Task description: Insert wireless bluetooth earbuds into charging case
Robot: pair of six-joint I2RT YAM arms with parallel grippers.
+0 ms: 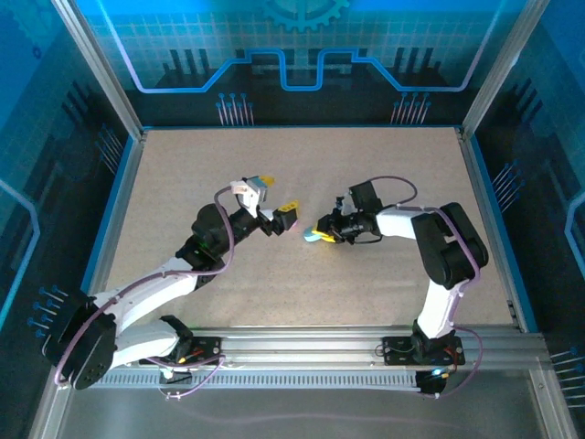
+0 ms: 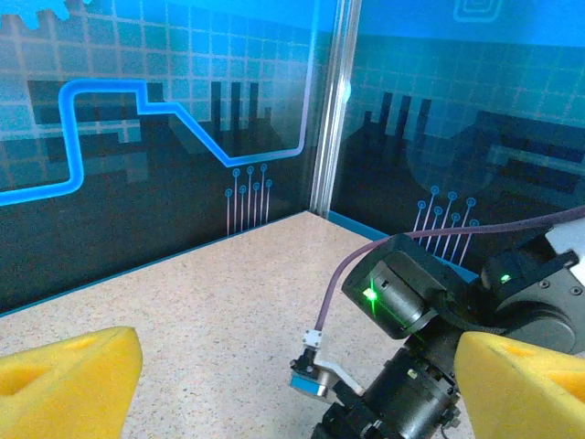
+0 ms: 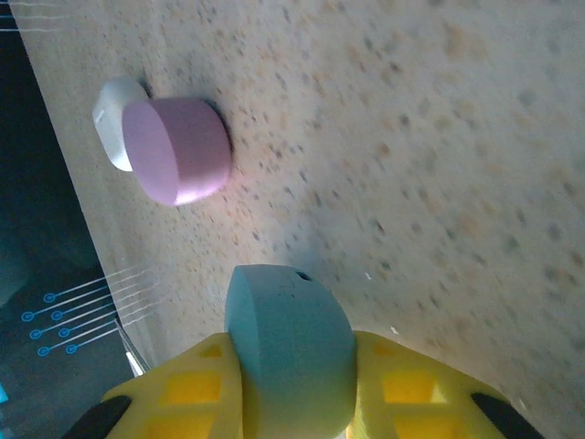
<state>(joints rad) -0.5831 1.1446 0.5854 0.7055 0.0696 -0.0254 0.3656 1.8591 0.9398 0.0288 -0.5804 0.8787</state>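
Left arm (image 1: 210,235) is bent up off the bench (image 1: 274,302), its jaws spread wide. Right arm (image 1: 402,222) reaches low and sideways, jaws pinching a light blue case (image 3: 288,352).

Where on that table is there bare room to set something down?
The far stretch of the table toward the back wall is bare, and so is the near strip between the arms' bases. It is crowded mid-table, where the left pincer and the right pincer, gripping a light blue case, nearly meet.

Purple case (image 3: 178,151) on open tabletop (image 3: 439,137)
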